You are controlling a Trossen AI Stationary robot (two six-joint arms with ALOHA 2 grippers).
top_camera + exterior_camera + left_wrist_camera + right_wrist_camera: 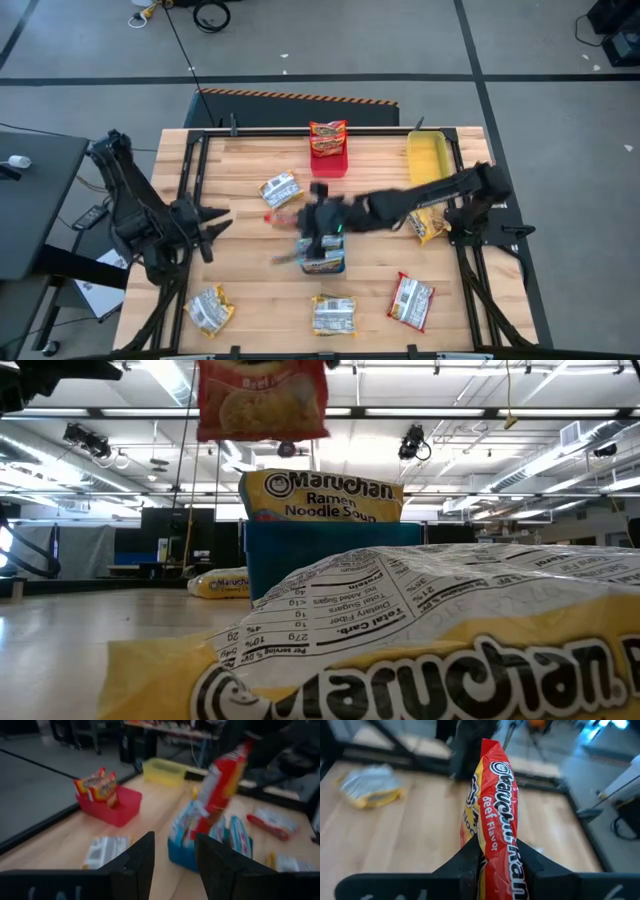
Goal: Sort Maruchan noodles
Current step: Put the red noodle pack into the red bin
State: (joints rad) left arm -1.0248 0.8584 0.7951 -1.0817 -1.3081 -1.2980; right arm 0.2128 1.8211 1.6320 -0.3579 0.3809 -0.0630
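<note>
My right gripper (495,870) is shut on a red-orange beef-flavor Maruchan packet (496,805), held in the air over the blue tray (325,266) at the table's middle. In the low view this packet (262,400) hangs above the tray (330,565), with a yellow packet (320,498) standing on edge behind the tray's rim. The red tray (329,162) at the far edge holds red packets (327,138). The yellow tray (428,160) sits far right. My left gripper (174,865) is open and empty at the table's left side, pointing toward the blue tray (182,856). My right gripper pinches the red packet between its two fingers (467,862), on the packet's end nearest the wrist (496,851), with the packet edge-on between them. The packet is lifted clear of the table and hangs below the fingers, tilted (220,785).
Loose packets lie on the table: one left of centre toward the far edge (280,188), one near-left (210,308), one at the near edge's middle (333,315), one near-right (410,300), and a yellow one by the right arm (430,225). A yellow packet fills the low view's foreground (400,650).
</note>
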